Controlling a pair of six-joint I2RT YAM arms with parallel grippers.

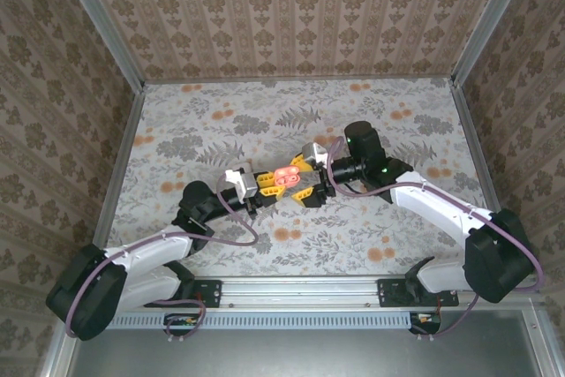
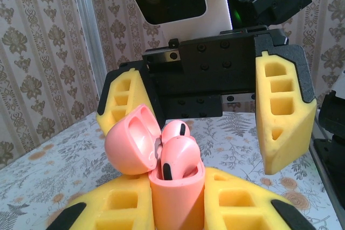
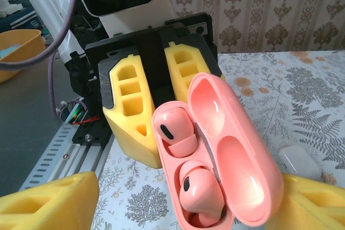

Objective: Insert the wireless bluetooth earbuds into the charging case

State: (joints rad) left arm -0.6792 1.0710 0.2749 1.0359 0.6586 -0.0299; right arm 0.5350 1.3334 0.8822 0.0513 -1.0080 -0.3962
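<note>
**Clerk:** While clamped by its flanks between the fingers of left gripper (image 1: 261, 183), charging case (image 3: 233, 161): pink, raised off the table (image 1: 194, 121), lid (image 2: 131, 145) swung back on its hinge, mouth open.

**Checker:** Contents?

**Clerk:** Wireless bluetooth earbuds, two, pinkish-red. One (image 3: 173, 127) at the far end of the case as seen from the right wrist, one (image 3: 197, 185) at the near end. Both down in their wells. Fully seated or a touch proud: not clear from these angles.

**Checker:** Right gripper?

**Clerk:** Right gripper (image 1: 302, 178): fingers well apart, clasping nothing. Facing the left gripper head-on, with the case just ahead, off the centre line between the two yellow fingers, close to the right-hand one in the right wrist view.

**Checker:** Bearing for the next move?

**Clerk:** Long axis of the case along the line joining the two grippers, buds one behind the other on it. Lid hanging out to one side of that line, to the right in the right wrist view. Right arm free and nearest. Likely remainder, by judgement: press the buds home if proud, then tip the lid across.

**Checker:** Sundries?

**Clerk:** White case (image 3: 299, 160), shut, lying on the table beyond the pink lid, apart from both grippers.
</note>
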